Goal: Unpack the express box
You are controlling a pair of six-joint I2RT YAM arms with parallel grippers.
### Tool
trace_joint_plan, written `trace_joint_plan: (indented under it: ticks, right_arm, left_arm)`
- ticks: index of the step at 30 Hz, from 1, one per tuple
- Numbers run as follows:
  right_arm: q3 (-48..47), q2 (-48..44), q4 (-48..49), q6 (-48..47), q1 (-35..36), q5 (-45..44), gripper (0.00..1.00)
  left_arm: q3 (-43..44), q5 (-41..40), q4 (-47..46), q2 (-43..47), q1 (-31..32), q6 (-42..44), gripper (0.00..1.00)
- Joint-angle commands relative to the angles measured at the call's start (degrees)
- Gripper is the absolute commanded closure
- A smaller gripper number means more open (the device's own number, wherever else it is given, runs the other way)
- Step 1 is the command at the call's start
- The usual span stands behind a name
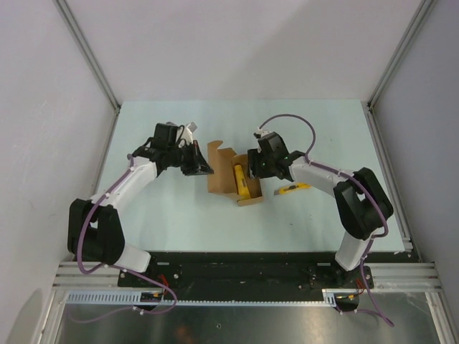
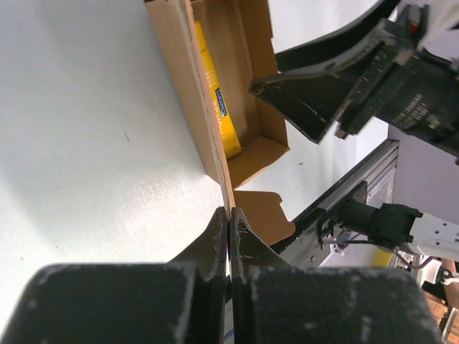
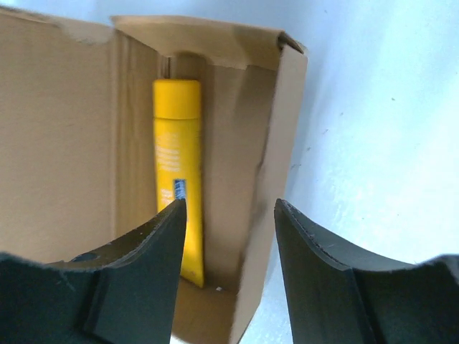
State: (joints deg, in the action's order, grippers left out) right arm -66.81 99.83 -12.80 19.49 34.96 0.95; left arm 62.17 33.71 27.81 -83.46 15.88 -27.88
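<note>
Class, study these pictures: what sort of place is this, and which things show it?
Probably a robot lab test cell: left arm and right arm bolted to a rail at the table edge, white panels in aluminium posts around it, and staged props, an opened express box and a utility knife.

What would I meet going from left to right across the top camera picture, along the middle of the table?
left gripper → box → right gripper → knife
</note>
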Motion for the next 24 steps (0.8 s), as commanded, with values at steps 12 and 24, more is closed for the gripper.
trace_joint_plan:
  ticks: [12, 24]
  right_arm:
    - [-4.0, -2.6, 1.8, 1.3, -3.3, 4.6, 0.33]
    - [-10.6, -7.4, -3.2, -1.6, 4.5, -5.8, 0.28]
  left_arm:
    - [-3.6, 5.0, -0.2, 1.3, -0.9, 5.8, 1.0]
    - [0.2, 6.4, -0.1, 3.4, -0.9, 0.0, 1.0]
